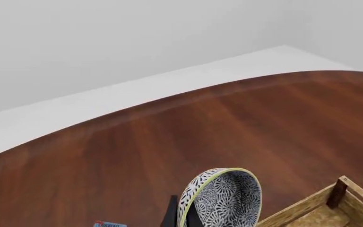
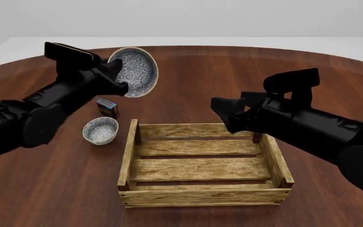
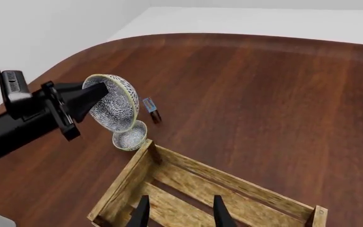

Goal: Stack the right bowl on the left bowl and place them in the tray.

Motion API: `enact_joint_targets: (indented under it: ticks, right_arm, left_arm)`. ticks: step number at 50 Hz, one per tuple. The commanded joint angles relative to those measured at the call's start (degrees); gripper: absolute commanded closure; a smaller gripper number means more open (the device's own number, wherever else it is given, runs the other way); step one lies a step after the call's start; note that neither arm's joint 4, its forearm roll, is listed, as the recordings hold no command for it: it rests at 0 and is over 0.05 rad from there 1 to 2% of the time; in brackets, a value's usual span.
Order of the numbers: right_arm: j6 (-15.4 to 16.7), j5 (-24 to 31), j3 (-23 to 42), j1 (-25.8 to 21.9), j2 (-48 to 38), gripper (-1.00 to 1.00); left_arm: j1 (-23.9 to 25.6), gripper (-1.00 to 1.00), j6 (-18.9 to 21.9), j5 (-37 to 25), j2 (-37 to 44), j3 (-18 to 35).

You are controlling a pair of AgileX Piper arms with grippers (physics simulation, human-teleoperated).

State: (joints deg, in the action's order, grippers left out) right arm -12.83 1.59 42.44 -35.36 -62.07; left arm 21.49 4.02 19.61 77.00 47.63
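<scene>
My left gripper (image 2: 119, 81) is shut on the rim of a patterned grey-white bowl (image 2: 134, 72) and holds it in the air, tipped on its side, behind the tray's far left corner. The same bowl (image 1: 227, 198) fills the lower part of the left wrist view, with a dark finger (image 1: 170, 215) against it. The other bowl (image 2: 100, 130) stands upright on the table just left of the tray (image 2: 207, 196), an empty light-brown slatted crate. My right gripper (image 3: 181, 215) is open above the tray's far right part, holding nothing.
A small red-blue box (image 2: 108, 108) stands on the table behind the resting bowl (image 3: 131, 135), under the held bowl (image 3: 113, 108). The round brown table's far edge (image 1: 188, 94) curves behind. The tray's corner post (image 1: 337, 191) shows beside the held bowl.
</scene>
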Motion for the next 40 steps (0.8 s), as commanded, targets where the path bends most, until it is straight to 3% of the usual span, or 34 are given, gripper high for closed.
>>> enact_joint_targets:
  ticks: [1,22,29,40]
  right_arm:
    - [-0.07,-0.04,-0.06,-0.07,0.01,-1.00]
    - [-0.05,-0.04,-0.08,-0.17,-0.12,-1.00]
    - [0.07,-0.13,-0.06,-0.23,-0.35,-1.00]
    - [-0.07,-0.21,-0.14,-0.33,-0.30,-1.00]
  left_arm:
    - [-2.73,1.00,0.39,-2.00,-0.79,0.69]
    - [-6.75,1.00,0.49,-3.55,-0.93,0.63]
    - [-9.25,1.00,3.35,-4.10,-0.81,0.50]
    - [-11.41,1.00,4.69,-5.45,-1.46,0.23]
